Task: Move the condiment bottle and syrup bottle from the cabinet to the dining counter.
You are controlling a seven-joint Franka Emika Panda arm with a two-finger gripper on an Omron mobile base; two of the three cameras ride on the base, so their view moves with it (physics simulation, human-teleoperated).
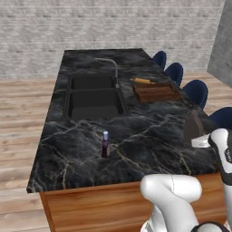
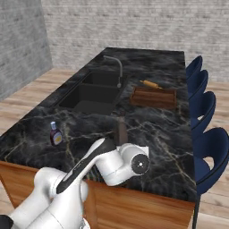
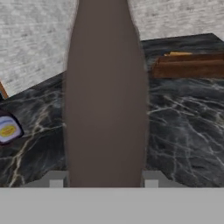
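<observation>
From the left base view, you have the condiment bottle [image 1: 105, 144] already standing upright on the dining counter [image 1: 149, 136], well off to the left of the fingers, while the syrup bottle [image 1: 193, 127] sits at the end of the arm over the counter's right side; so you are on the second bottle, at the put-down. The right base view adds what the first hides: the syrup bottle [image 2: 120, 129] looks upright with its base at or just above the marble, though contact is unclear. In the hand view the gripper [image 3: 103, 178] has one fingertip [image 3: 56, 178] against each flank of the syrup bottle [image 3: 105, 96], clamped on it. Next, judge it seated, release, then back away without tipping it.
</observation>
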